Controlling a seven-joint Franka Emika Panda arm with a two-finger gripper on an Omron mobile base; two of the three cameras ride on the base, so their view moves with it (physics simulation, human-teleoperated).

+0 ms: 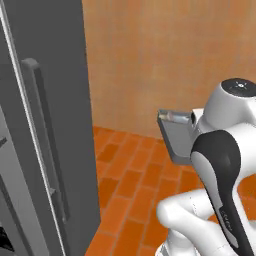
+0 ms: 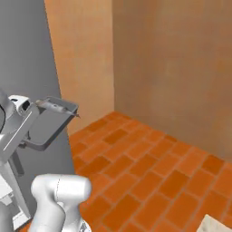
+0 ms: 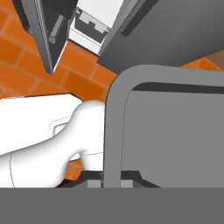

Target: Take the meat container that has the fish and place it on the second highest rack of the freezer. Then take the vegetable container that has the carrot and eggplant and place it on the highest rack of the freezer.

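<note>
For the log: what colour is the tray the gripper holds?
Grey tray, clearest in the right base view.

On your left the freezer (image 1: 45, 125) stood as a tall grey wall, its long handle (image 1: 46, 140) jutting toward you. The grey container (image 2: 47, 124) was held tilted beside that freezer side, with a clear gap left between them. To the right, the orange tile floor (image 2: 149, 167) lay open as far as the tan walls (image 2: 172, 68), which closed the far side and the right.

No text, label or number appears legible anywhere.
</note>
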